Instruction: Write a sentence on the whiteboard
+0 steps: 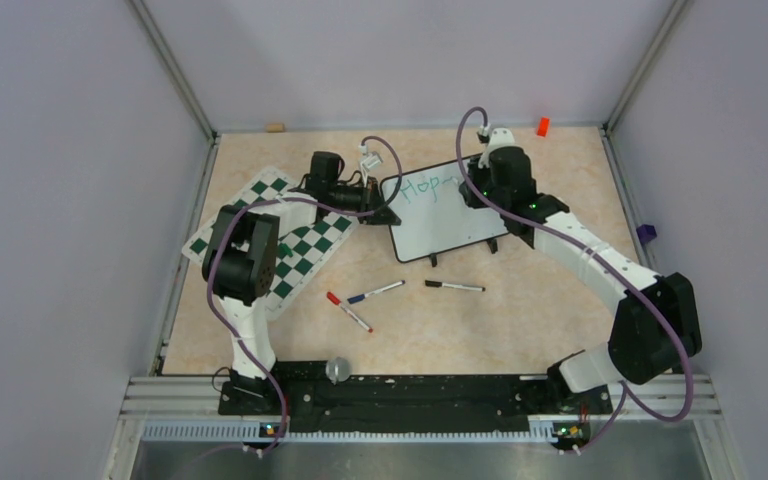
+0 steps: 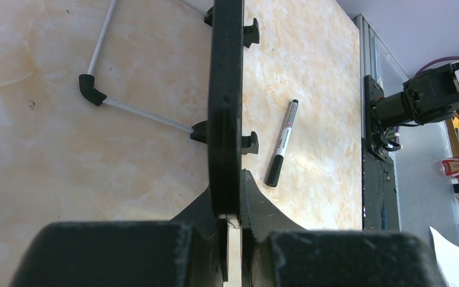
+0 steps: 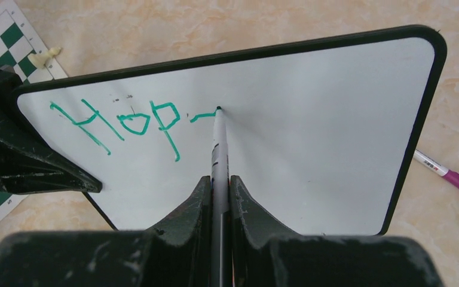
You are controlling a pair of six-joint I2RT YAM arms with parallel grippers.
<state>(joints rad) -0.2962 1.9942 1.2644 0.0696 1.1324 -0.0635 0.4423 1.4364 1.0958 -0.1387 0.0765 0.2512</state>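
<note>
Top external: whiteboard (image 1: 447, 212) stands mid-table toward the back, just right of the chess mat (image 1: 280, 240). Left gripper (image 1: 380, 212) at its left edge, right gripper (image 1: 480, 185) over its top right. Three loose markers (image 1: 375, 292) lie in front of it.

Left wrist: jaws pinched tight on the board's black frame, seen edge-on. Black marker (image 2: 282, 143) lies near the feet.

Right wrist: jaws clamped on a green marker (image 3: 218, 149), tip touching the board at the end of a short dash. Sentence (image 3: 125, 122) reads "Hop" plus that dash.
</note>
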